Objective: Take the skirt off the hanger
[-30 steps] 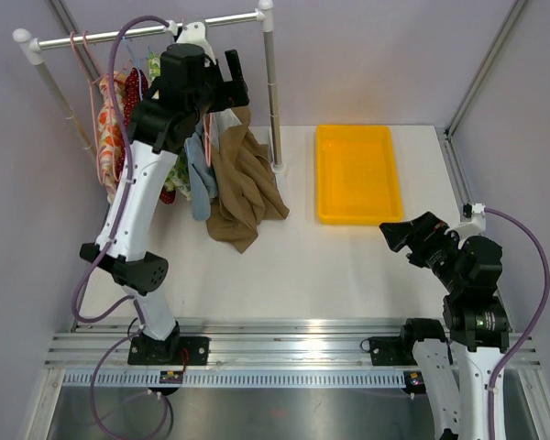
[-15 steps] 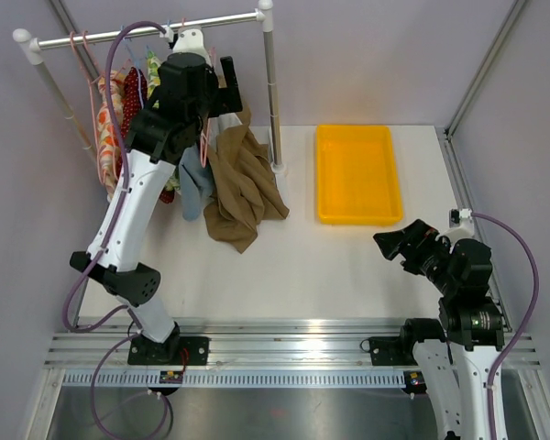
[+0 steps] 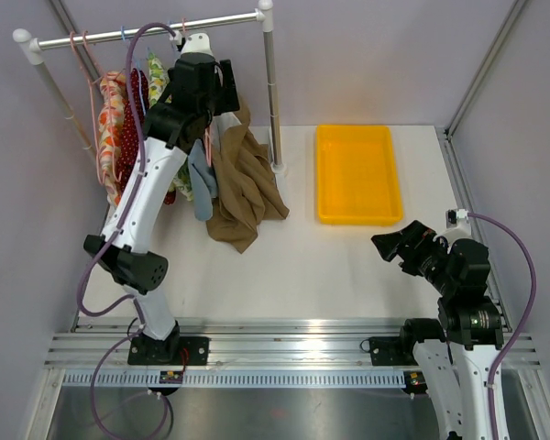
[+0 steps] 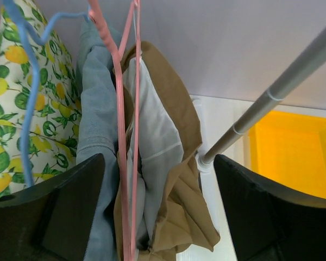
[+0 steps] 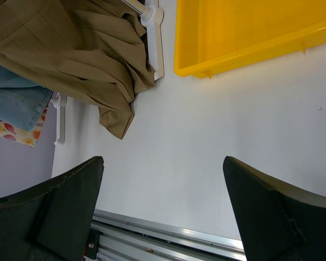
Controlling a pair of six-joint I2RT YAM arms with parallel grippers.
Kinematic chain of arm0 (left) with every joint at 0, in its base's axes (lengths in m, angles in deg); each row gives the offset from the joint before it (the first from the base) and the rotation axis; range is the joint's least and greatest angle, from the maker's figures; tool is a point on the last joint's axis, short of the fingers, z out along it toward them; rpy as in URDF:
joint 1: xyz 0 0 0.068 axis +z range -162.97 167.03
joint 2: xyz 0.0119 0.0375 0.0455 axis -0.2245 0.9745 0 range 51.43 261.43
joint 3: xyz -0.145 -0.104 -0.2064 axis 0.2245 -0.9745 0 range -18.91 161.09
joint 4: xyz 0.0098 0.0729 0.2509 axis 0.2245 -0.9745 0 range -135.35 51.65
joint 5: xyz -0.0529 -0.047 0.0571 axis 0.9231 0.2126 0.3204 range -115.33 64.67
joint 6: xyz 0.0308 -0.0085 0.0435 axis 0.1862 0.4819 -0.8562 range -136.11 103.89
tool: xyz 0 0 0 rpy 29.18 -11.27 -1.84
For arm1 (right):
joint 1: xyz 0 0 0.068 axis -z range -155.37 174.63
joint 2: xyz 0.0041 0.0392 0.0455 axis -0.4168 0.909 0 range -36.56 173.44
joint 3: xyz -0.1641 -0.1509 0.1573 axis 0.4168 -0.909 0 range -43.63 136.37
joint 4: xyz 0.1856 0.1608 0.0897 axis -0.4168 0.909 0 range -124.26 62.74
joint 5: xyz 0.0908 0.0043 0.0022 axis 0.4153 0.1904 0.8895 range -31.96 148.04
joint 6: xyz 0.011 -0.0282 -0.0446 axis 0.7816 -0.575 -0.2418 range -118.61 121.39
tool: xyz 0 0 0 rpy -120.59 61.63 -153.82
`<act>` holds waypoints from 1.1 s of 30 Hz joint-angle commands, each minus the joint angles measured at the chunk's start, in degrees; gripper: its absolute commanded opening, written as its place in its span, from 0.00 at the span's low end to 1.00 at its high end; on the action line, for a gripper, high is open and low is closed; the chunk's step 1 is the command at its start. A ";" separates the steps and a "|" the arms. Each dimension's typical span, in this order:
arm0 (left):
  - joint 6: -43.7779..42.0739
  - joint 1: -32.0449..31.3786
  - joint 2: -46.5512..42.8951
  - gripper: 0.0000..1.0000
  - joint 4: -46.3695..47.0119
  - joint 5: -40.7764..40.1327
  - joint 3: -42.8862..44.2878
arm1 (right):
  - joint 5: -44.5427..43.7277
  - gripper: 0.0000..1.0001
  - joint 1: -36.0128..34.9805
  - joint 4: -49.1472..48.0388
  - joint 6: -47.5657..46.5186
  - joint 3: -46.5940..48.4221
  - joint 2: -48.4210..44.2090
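The brown skirt [image 3: 246,183] hangs on a pink hanger [image 4: 121,136] from the rail [image 3: 147,29], its hem heaped on the desk [image 3: 302,266]. The left pincer [image 4: 157,168] gapes wide before it, gripping nothing. The right pincer [image 5: 163,168] is also wide and empty.

White shell links with black joints make up the left arm [image 3: 139,194] and the right arm [image 3: 466,365] at five o'clock. A mauve cable [image 3: 132,57] trails along each. Base plates [image 3: 170,350] are black; fingers [image 4: 43,215] are matte black wedges
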 commanded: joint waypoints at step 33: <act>0.53 -2.64 -5.77 0.00 1.00 0.50 11.64 | -18.00 1.00 -43.56 -4.98 -14.75 59.62 58.19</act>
